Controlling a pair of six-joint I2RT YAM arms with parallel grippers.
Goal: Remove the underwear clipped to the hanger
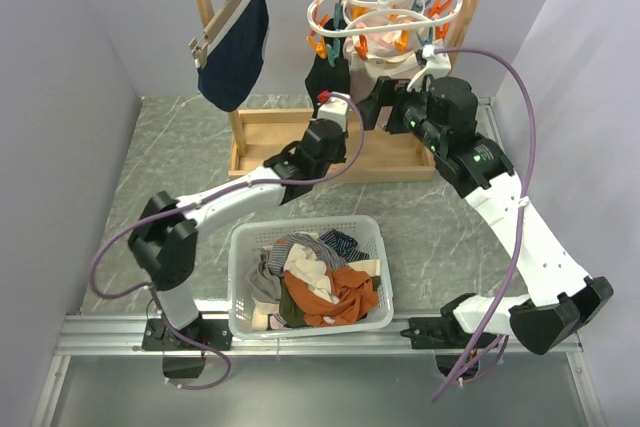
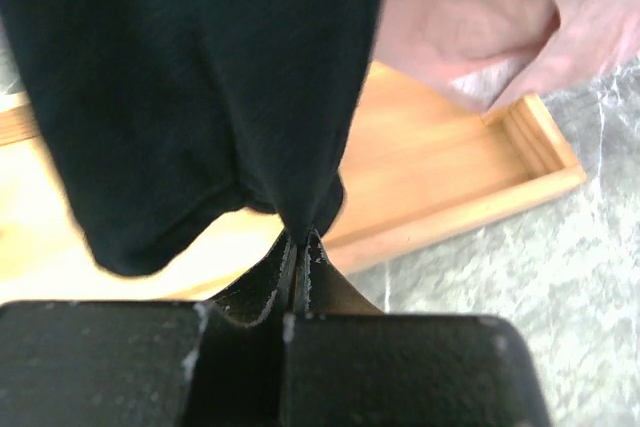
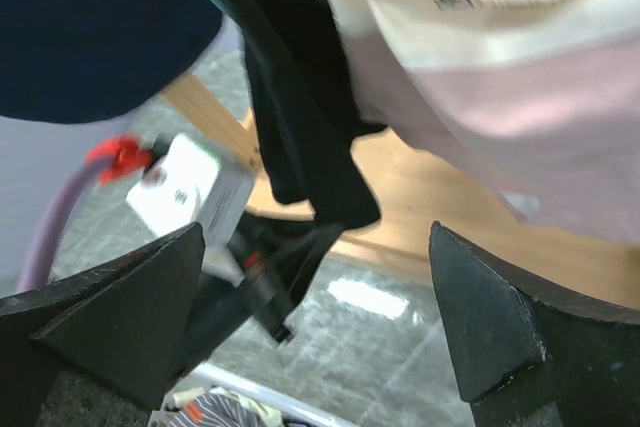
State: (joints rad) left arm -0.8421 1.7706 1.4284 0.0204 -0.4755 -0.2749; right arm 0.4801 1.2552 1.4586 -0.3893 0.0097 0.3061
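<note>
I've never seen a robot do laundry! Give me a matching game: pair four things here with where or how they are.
Things:
1. left claw
2. right claw
3. navy garment
4. white basket

States:
A. hangs from the wooden clip hanger
B. shut on the black underwear
C. sits on the table, full of clothes
D. open, holding nothing

Pairs: 1-B; 2-D; 3-A; 4-C
</note>
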